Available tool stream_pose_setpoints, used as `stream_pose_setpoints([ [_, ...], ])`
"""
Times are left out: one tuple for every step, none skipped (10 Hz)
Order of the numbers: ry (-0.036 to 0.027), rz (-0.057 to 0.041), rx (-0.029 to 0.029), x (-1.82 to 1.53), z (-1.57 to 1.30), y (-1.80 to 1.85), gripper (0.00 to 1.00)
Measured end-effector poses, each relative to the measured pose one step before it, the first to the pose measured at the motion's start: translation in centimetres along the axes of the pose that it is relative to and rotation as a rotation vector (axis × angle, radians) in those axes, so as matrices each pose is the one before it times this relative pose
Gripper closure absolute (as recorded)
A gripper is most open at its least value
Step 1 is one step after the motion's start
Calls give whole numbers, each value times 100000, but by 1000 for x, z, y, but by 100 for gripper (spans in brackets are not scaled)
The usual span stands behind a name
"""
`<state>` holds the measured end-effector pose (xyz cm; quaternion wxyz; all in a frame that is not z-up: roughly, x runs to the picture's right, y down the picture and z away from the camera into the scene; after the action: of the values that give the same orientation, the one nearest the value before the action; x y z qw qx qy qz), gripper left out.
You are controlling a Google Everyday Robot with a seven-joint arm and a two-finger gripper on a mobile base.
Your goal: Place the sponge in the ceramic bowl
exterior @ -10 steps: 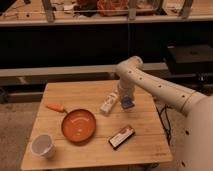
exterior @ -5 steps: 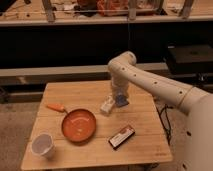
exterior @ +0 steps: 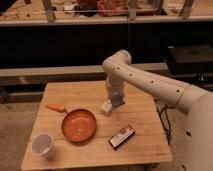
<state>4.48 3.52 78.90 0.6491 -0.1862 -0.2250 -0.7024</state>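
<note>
The blue sponge (exterior: 118, 102) hangs well above the table, and my gripper (exterior: 116, 98) points down and is shut on it. The arm reaches in from the right, over the middle of the table. The orange-red ceramic bowl (exterior: 79, 125) sits on the table to the front left of the gripper, a short way off, and nothing is in it. The gripper's fingers are largely hidden behind the wrist and the sponge.
A white bottle-like package (exterior: 106, 107) lies right beside the sponge, between it and the bowl. An orange carrot-like piece (exterior: 56, 107) lies left of the bowl. A white cup (exterior: 42, 145) stands at the front left. A black bar (exterior: 121, 136) lies at the front. The wooden table (exterior: 145, 117) ends close to the right.
The arm has swung left over the table, carrying the sponge from right of the white package to just beside it. Nothing else on the table has moved.
</note>
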Motion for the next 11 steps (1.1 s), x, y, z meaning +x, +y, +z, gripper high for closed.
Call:
stream_pose_setpoints([
  [240, -517, -266, -175, -177, -27, 100],
  [165, -311, -3, -197, -136, -3, 100],
  [162, -642, -28, -84, -30, -224, 100],
  [133, -848, 198, -103, -118, -596, 100],
  [-85, -471, 319, -108, -42, -639, 100],
  [69, -967, 195, -59, -100, -888, 100],
  [103, -618, 89, -97, -110, -451, 100],
  [124, -462, -80, -45, -107, -166, 100],
  [326, -777, -152, 41, -192, -329, 100],
  [-85, -1074, 454, -14, -119, -721, 100],
  [-74, -1372, 486, 33, -70, -896, 100],
])
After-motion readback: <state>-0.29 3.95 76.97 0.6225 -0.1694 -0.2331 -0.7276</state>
